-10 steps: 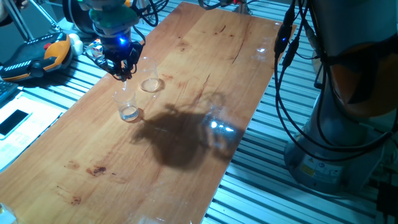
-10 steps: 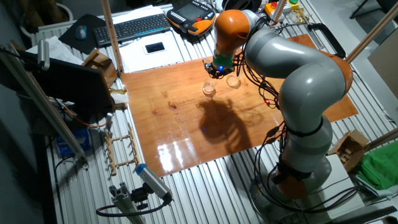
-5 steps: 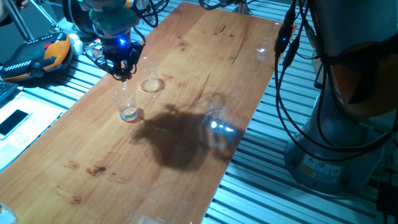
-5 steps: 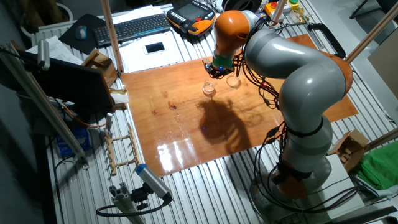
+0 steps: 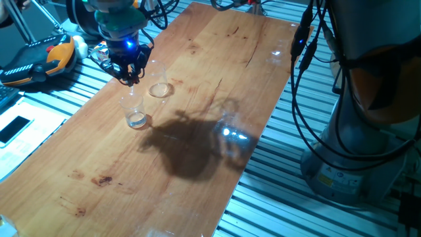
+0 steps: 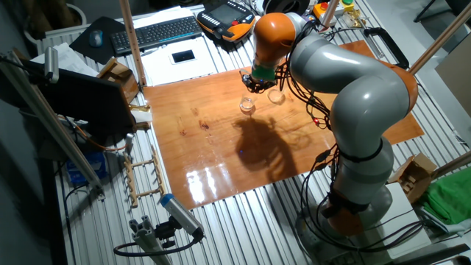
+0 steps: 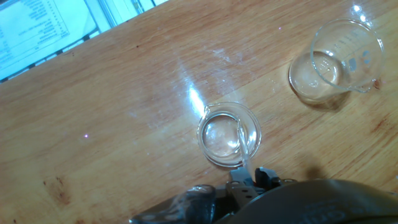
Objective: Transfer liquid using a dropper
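My gripper (image 5: 129,78) hangs over the far left part of the wooden table (image 5: 197,138), shut on the dropper (image 7: 241,142). The dropper is a thin clear tube; in the hand view its tip points down into the small clear glass beaker (image 7: 229,135). Its red end is hidden between the fingers (image 7: 245,180). The clear tumbler (image 7: 339,59) stands apart, beside the beaker. In one fixed view the beaker (image 5: 136,113) is just in front of the gripper and the tumbler (image 5: 160,89) is to its right. The liquid (image 5: 137,120) shows as a bluish glint in the beaker's bottom.
An orange and black pendant (image 5: 39,59) lies left of the table on the slatted bench. A keyboard (image 6: 158,33) and papers lie behind the table. Black cables (image 5: 306,72) hang at the table's right edge by the arm's base (image 6: 357,199).
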Motion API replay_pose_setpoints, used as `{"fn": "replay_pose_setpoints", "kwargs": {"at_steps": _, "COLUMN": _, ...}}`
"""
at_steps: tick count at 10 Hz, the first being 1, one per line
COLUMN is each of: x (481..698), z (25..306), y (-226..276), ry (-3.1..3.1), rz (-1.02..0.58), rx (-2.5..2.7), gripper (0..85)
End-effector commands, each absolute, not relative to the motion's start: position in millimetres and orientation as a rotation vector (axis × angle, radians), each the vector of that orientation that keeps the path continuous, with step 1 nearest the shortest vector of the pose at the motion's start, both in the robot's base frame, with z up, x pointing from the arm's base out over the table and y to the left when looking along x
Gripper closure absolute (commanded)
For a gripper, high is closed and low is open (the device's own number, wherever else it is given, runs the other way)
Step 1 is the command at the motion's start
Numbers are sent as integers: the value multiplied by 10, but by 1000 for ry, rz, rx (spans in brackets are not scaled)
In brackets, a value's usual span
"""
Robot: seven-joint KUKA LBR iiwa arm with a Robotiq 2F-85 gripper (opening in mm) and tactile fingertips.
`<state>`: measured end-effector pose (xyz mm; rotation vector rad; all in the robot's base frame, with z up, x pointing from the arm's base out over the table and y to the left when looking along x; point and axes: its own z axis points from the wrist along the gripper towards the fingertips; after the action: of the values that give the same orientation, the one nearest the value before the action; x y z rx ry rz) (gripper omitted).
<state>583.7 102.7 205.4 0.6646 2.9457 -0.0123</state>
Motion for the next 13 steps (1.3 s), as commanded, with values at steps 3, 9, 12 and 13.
{"fn": "replay_pose_setpoints", "kwargs": {"at_steps": 3, "x": 5837, "z": 2056, "y": 1024, "ry": 2944, "rz": -12, "rx": 664, "gripper": 703}}
{"fn": "replay_pose_setpoints", "kwargs": {"at_steps": 9, "x": 5836, "z": 2059, "y": 1019, "ry": 2944, "rz": -16, "rx": 664, "gripper": 710}}
{"fn": "replay_pose_setpoints", "kwargs": {"at_steps": 12, "x": 5836, "z": 2059, "y": 1016, "ry": 2944, "rz": -17, "rx": 662, "gripper": 707}}
{"fn": "replay_pose_setpoints", "kwargs": {"at_steps": 13, "x": 5834, "z": 2062, "y": 1015, "ry": 2946, "rz": -19, "rx": 659, "gripper": 707}}
